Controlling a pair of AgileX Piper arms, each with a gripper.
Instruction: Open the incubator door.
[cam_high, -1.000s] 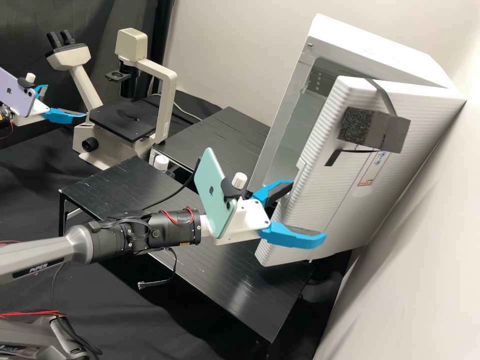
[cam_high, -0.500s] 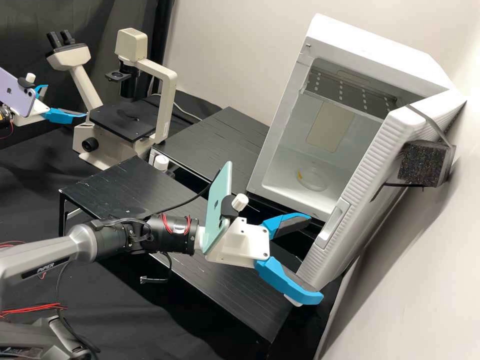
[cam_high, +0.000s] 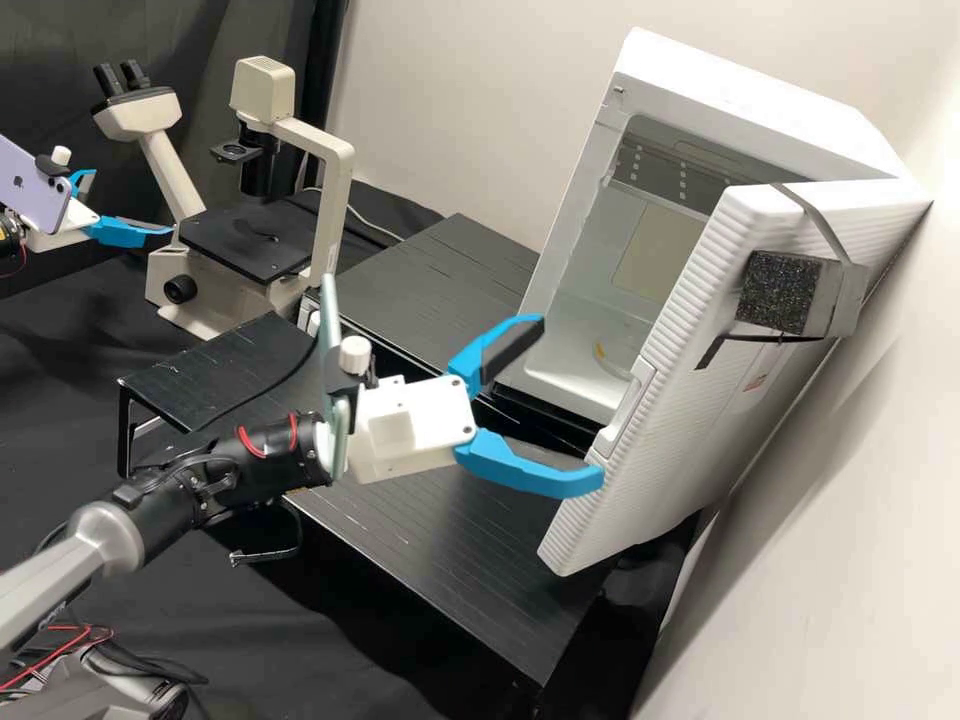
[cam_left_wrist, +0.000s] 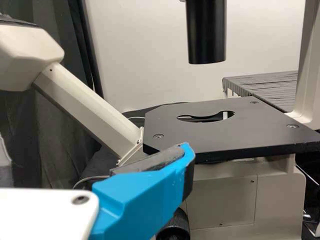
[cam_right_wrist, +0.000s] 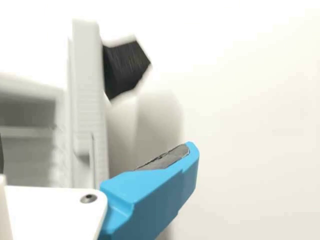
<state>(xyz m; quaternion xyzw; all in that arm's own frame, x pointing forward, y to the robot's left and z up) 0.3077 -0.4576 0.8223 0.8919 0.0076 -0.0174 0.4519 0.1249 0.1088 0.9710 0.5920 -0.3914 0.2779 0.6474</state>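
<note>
The white incubator (cam_high: 760, 105) stands at the right in the high view, its ribbed door (cam_high: 690, 390) swung partway out and part of the inside showing. My right gripper (cam_high: 562, 405) is open before the doorway, its nearer fingertip overlapping the door's edge below the handle (cam_high: 625, 410); whether they touch, I cannot tell. In the right wrist view, my right gripper (cam_right_wrist: 95, 155) has the door (cam_right_wrist: 89, 100) beyond its fingers. At the far left of the high view my left gripper (cam_high: 128, 204) stands open and empty; the left wrist view has my left gripper (cam_left_wrist: 95, 152) by the microscope.
A cream microscope (cam_high: 325, 210) with a black stage (cam_high: 245, 240) stands at the back left. Low black platforms (cam_high: 430, 270) lie between it and the incubator. A dark foam block (cam_high: 780, 290) is strapped to the door, near the right-hand wall (cam_high: 820, 560).
The door swung wide open, then came partly back toward the incubator. My right gripper moved down with the door's opening, then drew back left and up. The left arm kept still.
</note>
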